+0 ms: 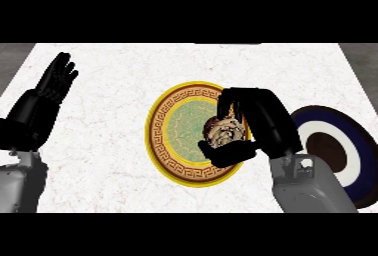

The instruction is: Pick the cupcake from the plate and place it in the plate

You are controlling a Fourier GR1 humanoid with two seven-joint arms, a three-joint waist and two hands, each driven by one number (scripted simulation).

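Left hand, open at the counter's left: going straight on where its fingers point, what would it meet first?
The way looks free, though height is unclear: the black left hand points toward the far edge of the white marbled counter, nothing ahead. The yellow-rimmed round plate lies off to its right.

- White marble tabletop (pixel 111 145) lies bare between the upright left hand (pixel 55 85) and the round yellow-rimmed plate (pixel 161 131).
- Right hand (pixel 260 125), closed round a brown cupcake (pixel 221 131), and its grey forearm (pixel 310 190) block the gap to the round blue-and-white plate (pixel 356 160).

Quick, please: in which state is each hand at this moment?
Left hand: open, fingers straight, resting at the view's left, holding nothing.
Right hand: shut on the cupcake, over the yellow-rimmed plate.
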